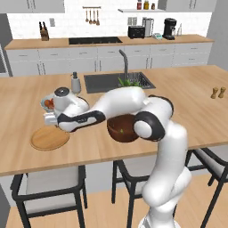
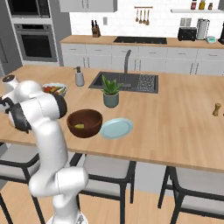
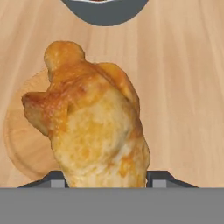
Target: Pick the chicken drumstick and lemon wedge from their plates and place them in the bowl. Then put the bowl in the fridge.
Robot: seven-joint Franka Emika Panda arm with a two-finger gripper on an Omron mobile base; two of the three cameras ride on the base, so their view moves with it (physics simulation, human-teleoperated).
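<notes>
Chicken drumstick (image 3: 94, 122) sits right between the two tips of the claw (image 3: 106, 178), and the claw is pinching it by one fat end. In the hand view its long side runs straight away from the claw, with the knobbly end farthest off. Behind it, as the hand looks, lies the round wood plate (image 3: 22, 144) on the surface (image 3: 183, 87); the drumstick looks lifted off the plate, but I cannot be sure. Past the far end of the drumstick is the rim of the pale fruit bowl (image 3: 105, 13). In the left base view the claw (image 1: 48, 118) hangs just above the far edge of the wood plate (image 1: 50, 138), at the left end of the bent arm. The dark brown bowl (image 1: 122, 128) is where the drumstick must go. It lies off to the claw's right, along the same surface, partly hidden behind the robot's elbow. From the right base view the bowl (image 2: 85, 123) has a small yellow bit inside, most likely the lemon wedge (image 2: 79, 126), and the blue-green plate (image 2: 116, 128) just beside it looks bare. So I think the next move is a swing sideways to the right, across to the bowl. The drumstick hangs long past the tips, so it should be carried high enough to pass over the bowl's rim.
</notes>
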